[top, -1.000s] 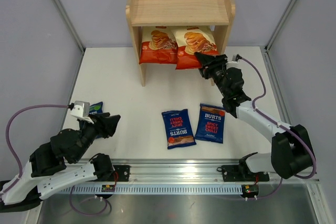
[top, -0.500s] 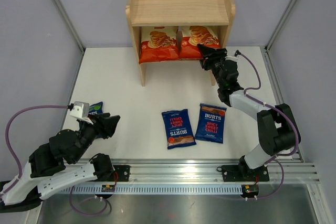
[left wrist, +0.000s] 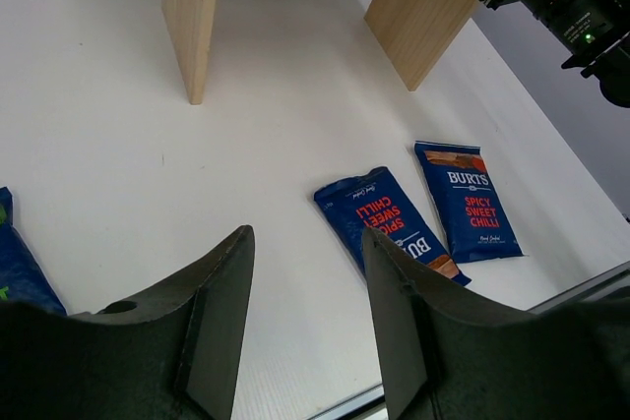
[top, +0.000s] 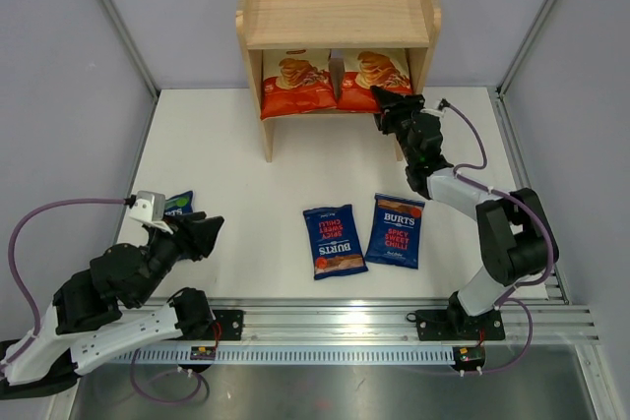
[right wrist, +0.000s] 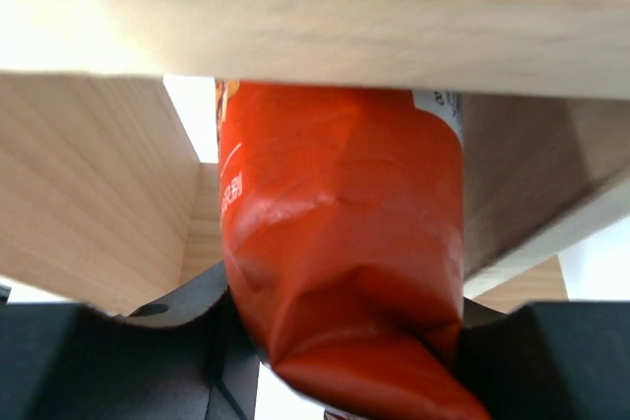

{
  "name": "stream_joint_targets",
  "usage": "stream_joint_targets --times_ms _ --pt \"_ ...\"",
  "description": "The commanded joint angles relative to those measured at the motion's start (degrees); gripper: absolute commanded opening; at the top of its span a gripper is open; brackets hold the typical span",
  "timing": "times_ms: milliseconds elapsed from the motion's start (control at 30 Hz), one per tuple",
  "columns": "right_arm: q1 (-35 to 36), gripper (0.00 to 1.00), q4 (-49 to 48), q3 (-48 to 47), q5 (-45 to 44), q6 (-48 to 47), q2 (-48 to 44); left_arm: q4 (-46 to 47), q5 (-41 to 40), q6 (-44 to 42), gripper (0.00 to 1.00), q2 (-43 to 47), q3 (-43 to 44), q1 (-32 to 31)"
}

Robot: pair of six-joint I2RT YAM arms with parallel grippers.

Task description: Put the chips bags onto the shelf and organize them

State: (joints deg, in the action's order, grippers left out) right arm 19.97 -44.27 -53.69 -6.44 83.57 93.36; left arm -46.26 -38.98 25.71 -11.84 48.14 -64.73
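Note:
The wooden shelf [top: 338,15] stands at the back, and two cream-and-red-orange cassava bags lean side by side in its lower tier. The left one [top: 295,83] is free. My right gripper [top: 388,103] is shut on the bottom edge of the right one [top: 372,76], which fills the right wrist view [right wrist: 340,233] under the shelf board [right wrist: 315,17]. Two dark blue Burts bags [top: 333,240] [top: 398,229] lie flat at centre front. The blue-green Burts bag [top: 179,204] peeks out behind my left gripper [top: 202,233], which is open and empty [left wrist: 305,238] above the table.
The shelf's top tier holds nothing. Its legs [left wrist: 187,17] [left wrist: 418,22] rest on the white table. Grey walls close in on both sides, and a metal rail [top: 335,327] runs along the near edge.
My right gripper has pushed the right cassava bag further back into the lower tier, level with the left bag. The left arm has not moved.

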Motion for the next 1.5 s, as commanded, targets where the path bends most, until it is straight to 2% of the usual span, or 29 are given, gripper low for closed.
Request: stream_joint_targets --times_ms 0,300,367,533,567,800,1367,1467 --pt "-0.02 0.20 -1.44 -2.64 -3.50 1.51 0.77 2.05 -0.04 -0.58 0.50 1.37 -0.15 0.04" --pt "-0.10 0.38 12.71 -7.39 -2.53 0.89 -0.63 1.88 -0.31 -0.32 0.49 2.08 -0.15 0.04" --pt "-0.02 0.51 16.30 -8.01 -2.09 0.98 -1.42 1.79 -0.31 -0.14 0.48 2.17 -0.24 -0.05" --pt "-0.02 0.63 24.31 -8.98 -1.91 -0.60 -3.45 1.79 -0.31 -0.05 0.46 2.34 -0.15 0.04" --pt "-0.10 0.69 24.93 -8.89 -1.83 -0.86 -4.06 1.79 -0.31 -0.05 0.46 2.34 -0.24 0.04" --pt "-0.10 0.73 30.03 -8.01 -1.21 -1.22 -7.05 1.79 -0.22 -0.14 0.43 2.61 -0.24 -0.05" --pt "-0.10 0.65 34.51 -6.69 -0.42 -2.36 -12.15 1.44 -0.66 0.30 0.43 2.08 -0.33 0.04" --pt "-0.02 0.68 34.78 -5.81 0.37 -2.36 -12.59 1.44 -0.66 0.39 0.43 1.90 -0.24 0.04"
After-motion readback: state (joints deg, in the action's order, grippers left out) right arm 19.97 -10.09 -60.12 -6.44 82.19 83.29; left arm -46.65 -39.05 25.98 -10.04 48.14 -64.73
